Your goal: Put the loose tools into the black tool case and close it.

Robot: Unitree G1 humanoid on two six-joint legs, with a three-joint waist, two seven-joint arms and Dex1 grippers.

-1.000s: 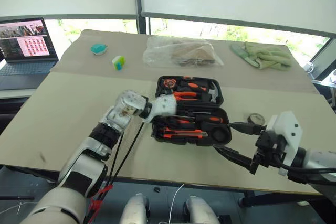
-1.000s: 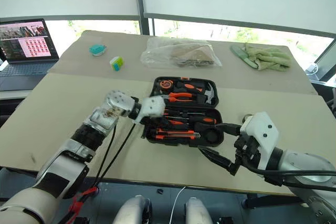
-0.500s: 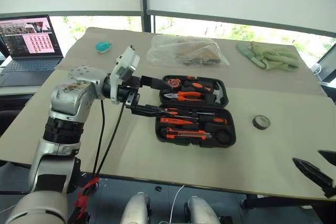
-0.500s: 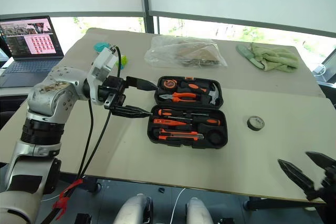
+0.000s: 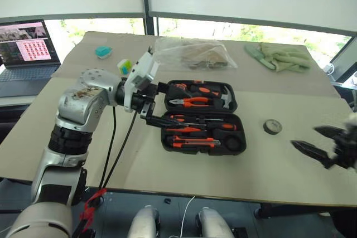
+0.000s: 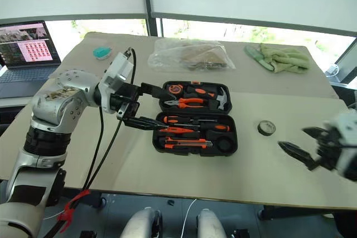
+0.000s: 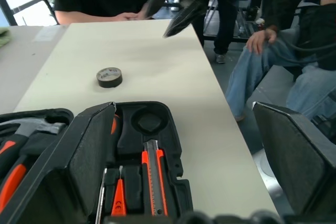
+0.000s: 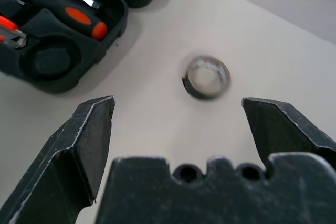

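Note:
The black tool case (image 5: 202,119) lies open mid-table. Thin screwdrivers (image 5: 189,129) and the black-orange utility knife (image 5: 192,141) rest in its near half beside a bare round recess (image 5: 234,144). Pliers and a hammer sit in the far half. The small grey tape roll (image 5: 271,127) lies loose on the table right of the case. My left gripper (image 5: 169,105) hovers open over the case's left end, with nothing in it. My right gripper (image 5: 304,137) is open near the table's right front, and the tape roll (image 8: 207,77) lies just beyond its fingers (image 8: 86,145).
A clear plastic bag (image 5: 192,54) and a green cloth (image 5: 279,58) lie at the back of the table. A teal object (image 5: 102,52) and a laptop (image 5: 25,48) are at the back left. People (image 7: 294,51) sit past the table's right end.
My left gripper has lifted off the case's left edge and opened. My right gripper has swung away from the case's front right corner, out past the tape roll.

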